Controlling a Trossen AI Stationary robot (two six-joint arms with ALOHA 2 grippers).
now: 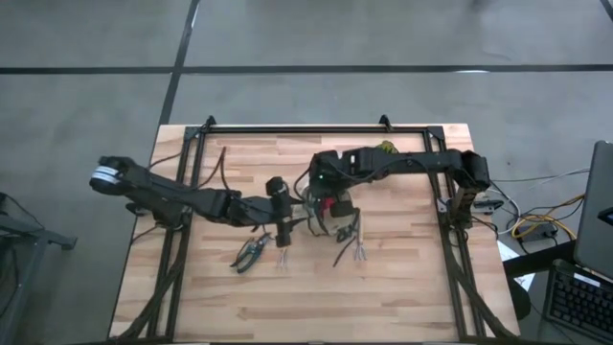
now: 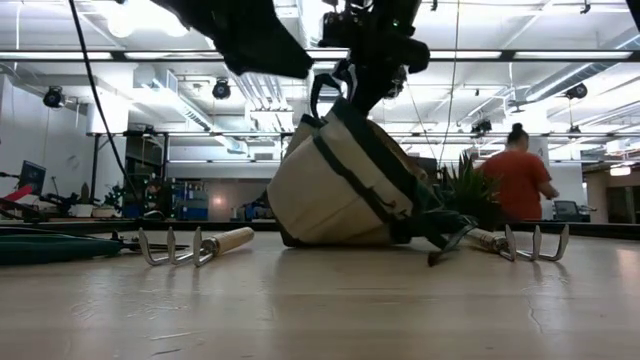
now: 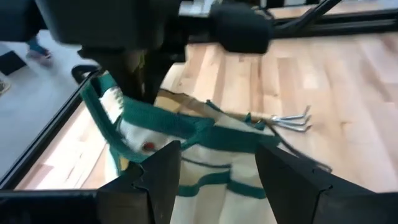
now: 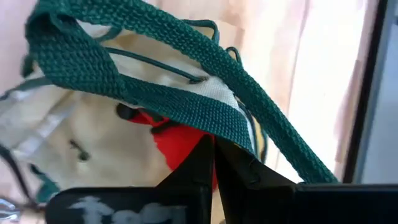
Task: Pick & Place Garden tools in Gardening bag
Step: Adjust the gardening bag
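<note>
The left end effector [image 3: 211, 168] hangs with fingers apart just above the bag [image 2: 340, 185], which sits tilted near the desk [image 1: 402, 287] centre. The right end effector [image 4: 214, 163] is clamped on the bag's green rim, a red piece [image 4: 180, 146] inside.

The bag [image 4: 93, 130] was matt cream cloth trimmed with coarse woven green webbing [image 4: 180, 102], the table [image 1: 402, 287] pale smooth-planked wood, and the rake [image 2: 185, 247] had dull grey metal tines on a light wooden handle.
</note>
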